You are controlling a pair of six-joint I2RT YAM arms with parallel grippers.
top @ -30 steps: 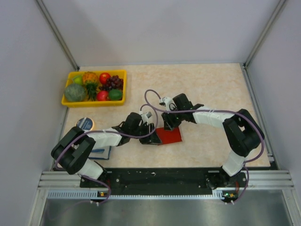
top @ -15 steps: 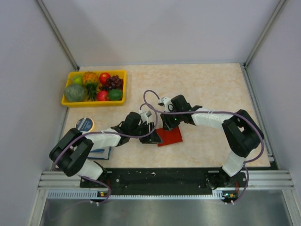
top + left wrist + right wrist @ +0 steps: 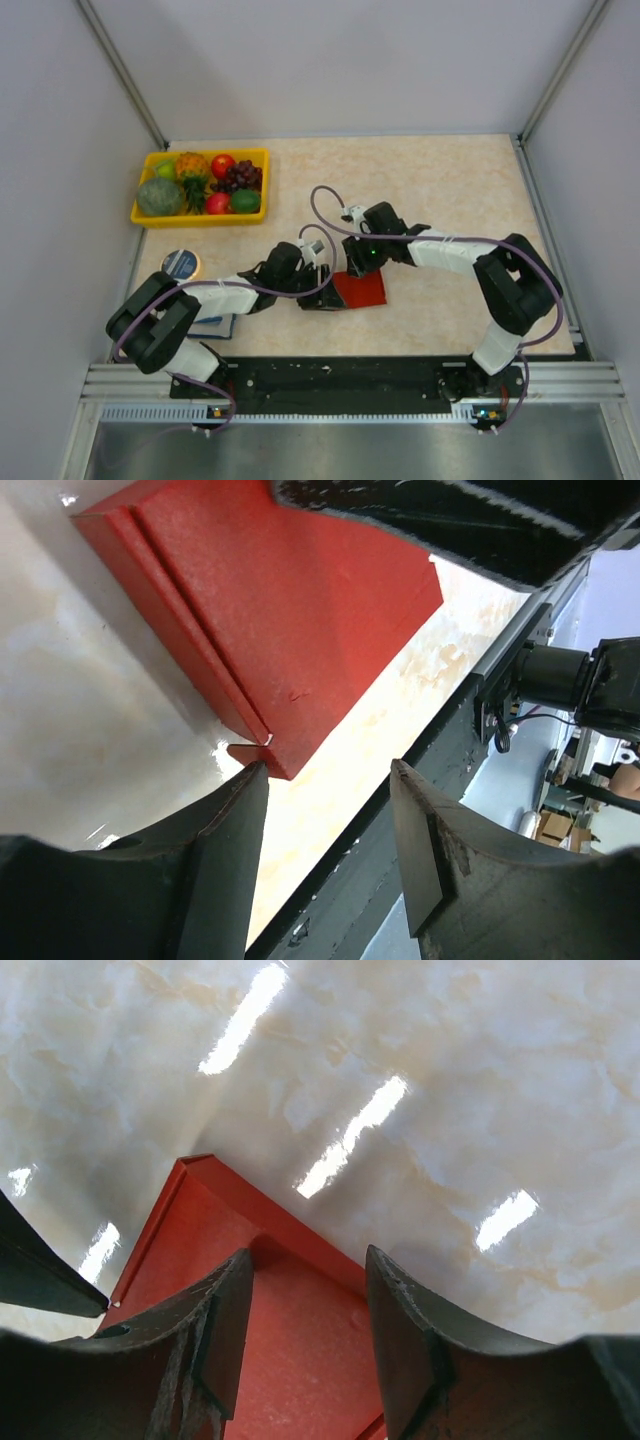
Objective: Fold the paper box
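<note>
Creasing side flaps on the paper box (image 3: 362,290) appears under way, both jaws open and empty; next, pinch one flap.

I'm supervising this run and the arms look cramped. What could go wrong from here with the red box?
1. Collision: the left gripper and right gripper are close together at adjacent sides of the paper box; a small move could knock them together.
2. Sliding: both grippers are open and the box lies loose on the glossy table, so pressing a flap may push it along instead of creasing it.
3. Crumpling: a box corner lies right at the left gripper's tip and might get bent.
</note>
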